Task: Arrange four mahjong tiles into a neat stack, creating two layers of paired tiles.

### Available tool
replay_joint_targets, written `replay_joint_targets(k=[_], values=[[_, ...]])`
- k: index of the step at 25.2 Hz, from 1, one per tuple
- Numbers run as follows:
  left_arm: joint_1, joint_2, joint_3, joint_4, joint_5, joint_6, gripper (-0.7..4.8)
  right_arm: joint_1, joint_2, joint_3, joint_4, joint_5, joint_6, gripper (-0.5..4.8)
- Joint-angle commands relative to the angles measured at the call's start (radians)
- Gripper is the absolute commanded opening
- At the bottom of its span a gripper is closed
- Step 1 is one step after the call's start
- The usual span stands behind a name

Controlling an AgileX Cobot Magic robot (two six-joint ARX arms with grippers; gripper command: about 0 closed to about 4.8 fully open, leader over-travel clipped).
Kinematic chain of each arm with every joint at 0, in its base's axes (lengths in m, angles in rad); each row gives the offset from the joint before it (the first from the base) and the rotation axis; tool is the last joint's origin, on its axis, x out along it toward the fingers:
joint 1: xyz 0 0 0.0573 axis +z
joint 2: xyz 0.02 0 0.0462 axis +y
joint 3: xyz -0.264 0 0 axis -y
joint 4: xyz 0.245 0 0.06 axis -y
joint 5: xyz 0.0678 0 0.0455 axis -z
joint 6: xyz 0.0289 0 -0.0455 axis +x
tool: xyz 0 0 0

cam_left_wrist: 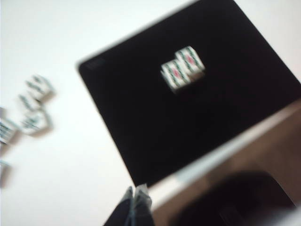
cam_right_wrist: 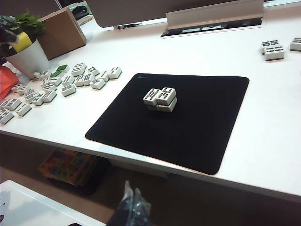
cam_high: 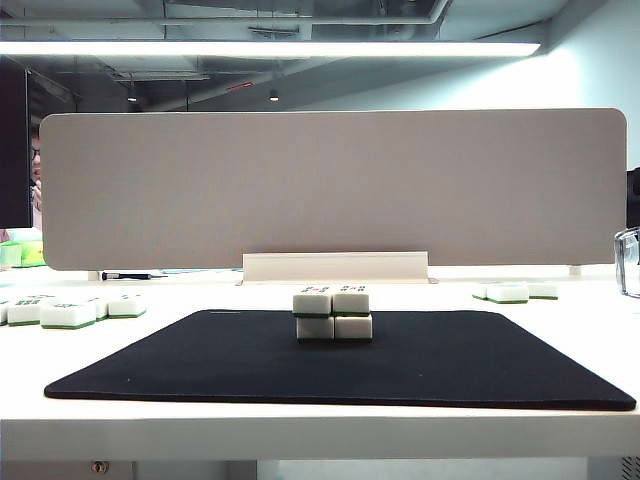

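The stack (cam_high: pixel 333 314) of four white-and-green mahjong tiles stands two wide and two high at the back middle of the black mat (cam_high: pixel 200 365). It also shows as the stack (cam_left_wrist: pixel 182 68) in the blurred left wrist view and the stack (cam_right_wrist: pixel 160 99) in the right wrist view. My left gripper (cam_left_wrist: pixel 135 191) is shut and empty, high over the table's front edge, well clear of the stack. My right gripper (cam_right_wrist: pixel 131 188) is shut and empty too, held off the table's front edge. Neither gripper shows in the exterior view.
Loose tiles (cam_high: pixel 70 312) lie on the white table left of the mat, and a few more tiles (cam_high: pixel 515 292) at the back right. A grey divider panel (cam_high: pixel 330 185) stands behind. A potted plant (cam_right_wrist: pixel 26 44) and a cardboard box (cam_right_wrist: pixel 61 30) sit at the far left.
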Motion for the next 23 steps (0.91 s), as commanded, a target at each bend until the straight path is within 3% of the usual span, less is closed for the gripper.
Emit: replay_joint_targets(k=[1,8,14,17,23], values=[[0.018,0.0,-0.048,0.14,-0.152,-0.009,-0.06,0.0,-0.013,0.003,0.012,0.001,-0.001,-0.01],[0.217,-0.06,-0.265,0.362,-0.061,-0.047,-0.06,0.0,-0.013,0.003,0.012,0.0,-0.001,-0.01],[0.403,-0.2,-0.555,0.615,-0.013,-0.055,-0.06,0.0,-0.013,0.003,0.012,0.0,-0.001,-0.01],[0.493,-0.307,-0.741,0.743,-0.004,-0.055,-0.06,0.0,-0.013,0.003,0.012,0.001,-0.001,-0.01],[0.705,-0.666,-1.259,1.142,0.019,-0.055,-0.06,0.0,-0.013,0.003,0.012,0.001,-0.001,-0.01]])
